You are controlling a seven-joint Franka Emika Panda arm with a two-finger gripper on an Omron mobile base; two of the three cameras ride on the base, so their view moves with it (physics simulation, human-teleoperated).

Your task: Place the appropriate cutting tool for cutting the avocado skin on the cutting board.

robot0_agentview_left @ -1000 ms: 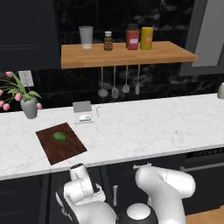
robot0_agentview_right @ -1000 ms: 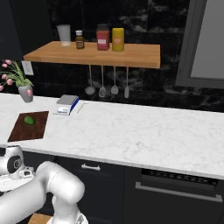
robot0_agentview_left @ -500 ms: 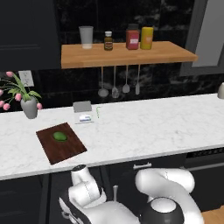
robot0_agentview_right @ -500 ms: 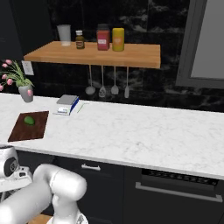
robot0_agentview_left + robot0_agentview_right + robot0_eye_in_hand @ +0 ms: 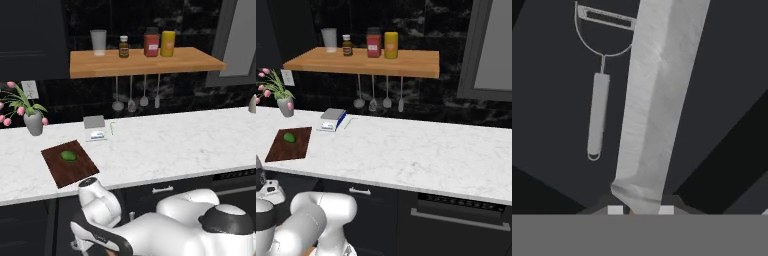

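In our hand view the knife shows a long silver-grey blade running up from our claw, whose jaws are pinched on the blade's base. Beside it lies a grey Y-shaped peeler on a dark surface. The avocado sits on the cutting board on the counter.

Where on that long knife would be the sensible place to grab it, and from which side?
By the handle end of the knife, at the bottom of the hand view, coming from behind the handle. The blade runs long, flat and bare away from there, so it offers little to pinch. The gripper appears already shut there; the handle itself is hidden.
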